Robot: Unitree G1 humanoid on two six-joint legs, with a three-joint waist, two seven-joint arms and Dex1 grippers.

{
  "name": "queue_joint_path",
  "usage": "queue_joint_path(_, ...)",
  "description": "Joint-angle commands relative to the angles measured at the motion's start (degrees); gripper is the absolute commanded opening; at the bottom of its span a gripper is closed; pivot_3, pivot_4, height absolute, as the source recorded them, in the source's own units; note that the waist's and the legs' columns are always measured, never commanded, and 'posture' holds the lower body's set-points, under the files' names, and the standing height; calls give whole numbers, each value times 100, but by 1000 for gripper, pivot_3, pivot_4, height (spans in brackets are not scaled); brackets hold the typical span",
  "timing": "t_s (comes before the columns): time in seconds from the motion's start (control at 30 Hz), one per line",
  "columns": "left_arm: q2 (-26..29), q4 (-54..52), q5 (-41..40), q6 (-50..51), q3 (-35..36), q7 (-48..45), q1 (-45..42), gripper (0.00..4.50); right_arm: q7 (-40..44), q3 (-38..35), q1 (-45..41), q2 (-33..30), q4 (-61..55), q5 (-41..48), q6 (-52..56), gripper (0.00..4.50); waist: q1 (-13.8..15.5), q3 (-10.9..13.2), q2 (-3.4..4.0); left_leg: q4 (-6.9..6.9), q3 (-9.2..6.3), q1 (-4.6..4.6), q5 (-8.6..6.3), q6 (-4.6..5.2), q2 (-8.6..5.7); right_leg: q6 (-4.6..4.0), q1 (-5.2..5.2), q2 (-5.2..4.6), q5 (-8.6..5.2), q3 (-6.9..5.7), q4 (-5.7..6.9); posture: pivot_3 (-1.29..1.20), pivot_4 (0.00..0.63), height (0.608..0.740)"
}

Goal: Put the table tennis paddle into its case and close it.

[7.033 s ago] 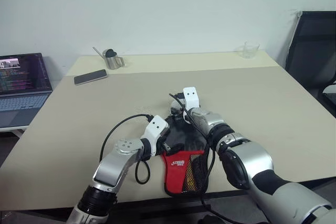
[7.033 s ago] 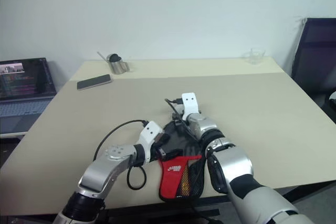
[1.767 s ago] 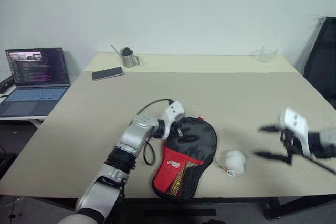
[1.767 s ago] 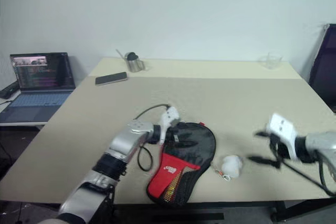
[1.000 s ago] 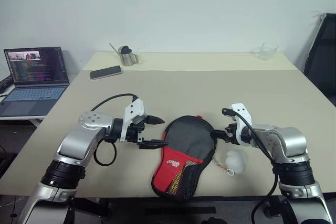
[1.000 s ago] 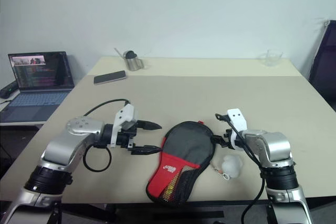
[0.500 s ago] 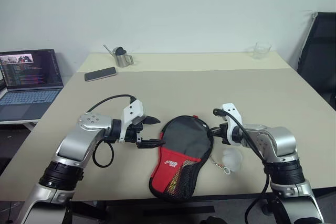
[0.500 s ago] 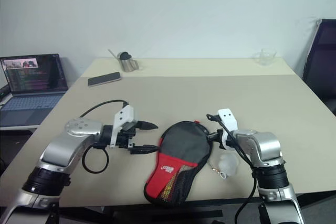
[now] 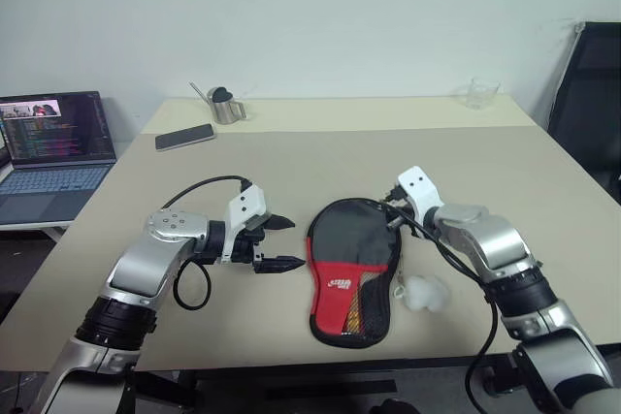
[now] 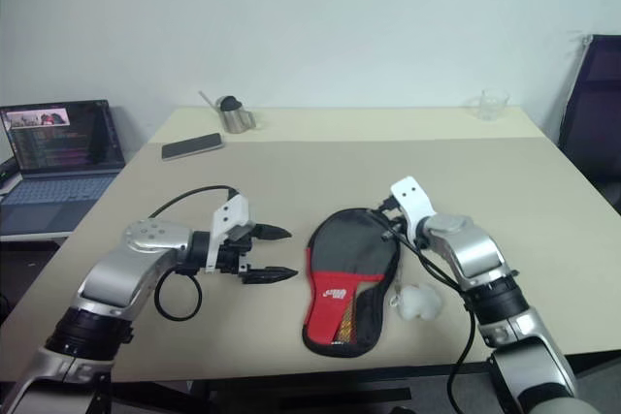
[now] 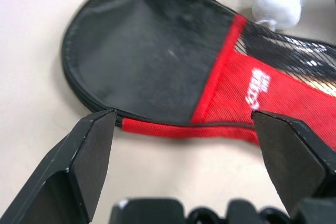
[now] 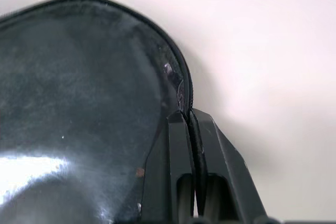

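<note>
The right end effector (image 12: pixel 191 116) has its two black fingers pressed together on the zipper rim at the round end of the paddle-shaped black fabric case with a red panel bearing white lettering and a mesh pocket (image 9: pixel 351 264), pinching the edge on the side facing that arm. The left end effector (image 9: pixel 283 243) hangs just beside the case's opposite edge with its fingers spread wide and nothing between them; in the left wrist view the case's red-trimmed edge (image 11: pixel 173 128) runs across the gap between the two fingers without touching either. The case lies flat on the pale beige worktop (image 9: pixel 291 162), near its front edge, between the two arms, with its round black end pointing away from the robot and its red and mesh narrow end toward it. A yellowish shape shows through the mesh, but what it belongs to cannot be made out. A small white ball pull (image 9: pixel 425 292) rests on the worktop just beside the case, on the right arm's side. Far back on the worktop lie a flat black phone (image 9: pixel 184 136), a small metal cup (image 9: pixel 227 109) and a clear glass (image 9: pixel 481 93), all well apart from the case.
</note>
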Motion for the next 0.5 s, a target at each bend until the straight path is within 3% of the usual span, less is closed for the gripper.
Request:
queue_joint_path(0.03,-15,11,23,-119,25,35,-157,4500,252,140,-358,-9,471,-338,-887,14,-4,0,0,0,1,-2,0,0,0,0,-2,0,0,0,-2,0,150,740)
queue_joint_path(0.17,-64,-41,30,-109,6,48,-148,4500,562,344,-618,100,1170,-623,-1574,14,-9,0,0,-1,7,-11,0,0,1,0,-14,0,0,5,-6,0,150,740)
queue_joint_path(0.4,-208,-136,-105,-82,55,22,-226,4500,755,211,-718,153,1572,-803,-1411,14,-7,0,0,-2,7,-11,0,-1,2,0,-15,0,0,8,-5,0,150,740)
queue_joint_path(0.5,-346,-79,-169,-111,54,-9,-370,4500,816,101,-687,155,1533,-772,-1307,652,-5,0,0,-2,6,-12,0,-1,1,0,-15,-1,0,7,-5,0,150,740)
